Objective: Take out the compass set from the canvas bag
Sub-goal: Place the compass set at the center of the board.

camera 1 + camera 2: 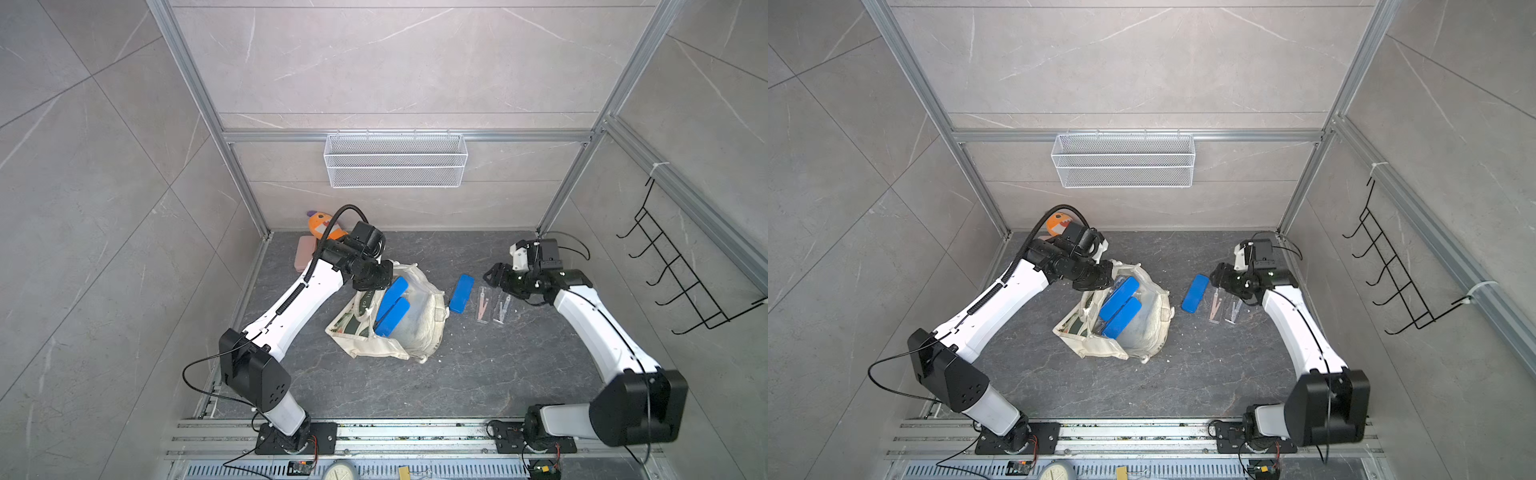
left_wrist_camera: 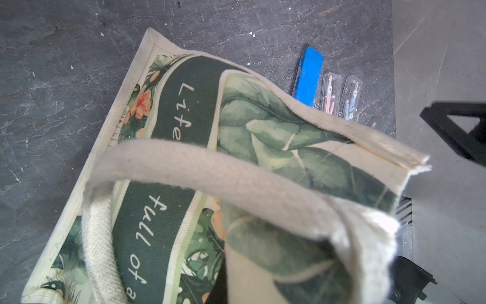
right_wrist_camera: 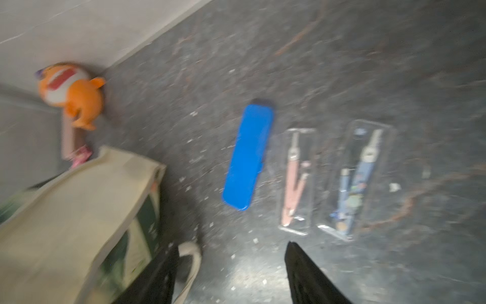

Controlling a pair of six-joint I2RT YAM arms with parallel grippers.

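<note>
The canvas bag sits mid-table with its mouth held up. My left gripper is shut on the bag's rim, and in the left wrist view the printed cloth and a handle hide its jaws. Two blue cases lie inside the bag. Right of the bag lie a third blue case and two compass sets in clear cases, one pink, one blue. My right gripper hovers open and empty just beyond them.
An orange plush toy and a pink case lie in the back left corner behind the left arm. A white wire basket hangs on the back wall. A black hook rack is on the right wall.
</note>
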